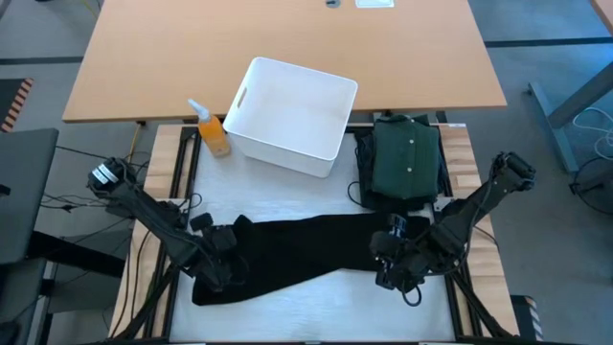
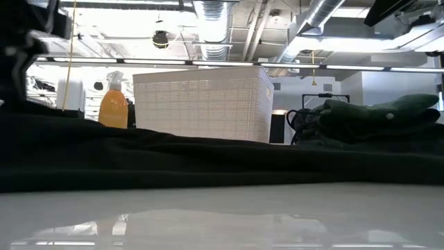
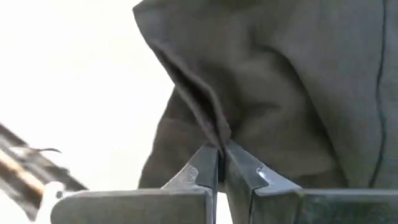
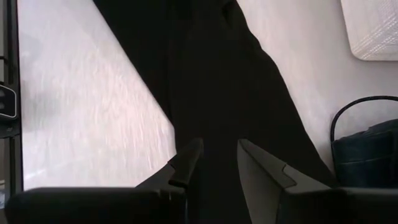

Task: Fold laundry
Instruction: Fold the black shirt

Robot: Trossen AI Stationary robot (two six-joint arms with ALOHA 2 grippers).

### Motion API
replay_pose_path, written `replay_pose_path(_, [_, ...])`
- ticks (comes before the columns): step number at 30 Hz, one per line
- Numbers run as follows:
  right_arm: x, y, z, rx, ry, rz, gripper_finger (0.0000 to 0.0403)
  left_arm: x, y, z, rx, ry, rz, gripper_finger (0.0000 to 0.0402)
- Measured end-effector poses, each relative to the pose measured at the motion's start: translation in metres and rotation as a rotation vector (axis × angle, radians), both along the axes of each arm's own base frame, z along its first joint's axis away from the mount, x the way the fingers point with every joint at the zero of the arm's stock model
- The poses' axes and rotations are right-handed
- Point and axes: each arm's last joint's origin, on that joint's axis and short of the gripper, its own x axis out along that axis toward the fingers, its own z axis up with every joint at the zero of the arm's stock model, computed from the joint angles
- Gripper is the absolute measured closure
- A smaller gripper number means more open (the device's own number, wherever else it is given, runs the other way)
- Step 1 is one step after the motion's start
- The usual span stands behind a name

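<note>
- High view: a black garment (image 1: 297,251) lies spread across the near part of the white desk (image 1: 278,192), running from left to right. The left tool (image 1: 222,251) sits low at the garment's left end and the right tool (image 1: 391,257) at its right end. Both arms reach in from the left and right sides, elbows bent outward. A folded green shirt (image 1: 407,158) rests on the far right, beside the white bin (image 1: 292,115). An orange spray bottle (image 1: 213,129) stands left of the bin.
- Low view: the black garment (image 2: 208,163) lies flat as a low dark band across the desk, with the green shirt (image 2: 374,114) stacked behind on the right. Neither tool can be made out here.
- Left wrist view: the left tool (image 3: 221,163) is clenched on a pinched ridge of the dark cloth.
- Right wrist view: the right tool (image 4: 214,163) stands part open over the cloth; I cannot tell whether it grips.
- Judgement: this looks like the grasping step before a fold. Next, the right end needs a secure pinch, then both ends should lift together.
</note>
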Motion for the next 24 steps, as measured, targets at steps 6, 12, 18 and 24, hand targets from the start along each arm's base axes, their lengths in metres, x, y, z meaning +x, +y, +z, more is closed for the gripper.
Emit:
replay_pose_path(6, [0.0,0.0,0.0,-0.004,0.003,0.001,0.0278,0.007,0.015,0.037,0.151,0.061,-0.013,0.0401])
replay_pose_path(12, [0.0,0.0,0.0,-0.004,0.003,0.001,0.0278,0.02,0.041,0.068,0.24,0.153,-0.039,0.0401])
replay_pose_path(18, [0.0,0.0,0.0,-0.005,0.003,0.002,0.0278,0.031,0.067,0.072,0.224,0.255,-0.088,0.0401])
replay_pose_path(24, [-0.001,-0.001,-0.001,-0.015,0.013,0.004,0.0278,0.041,0.094,0.071,0.205,0.302,-0.093,0.0401])
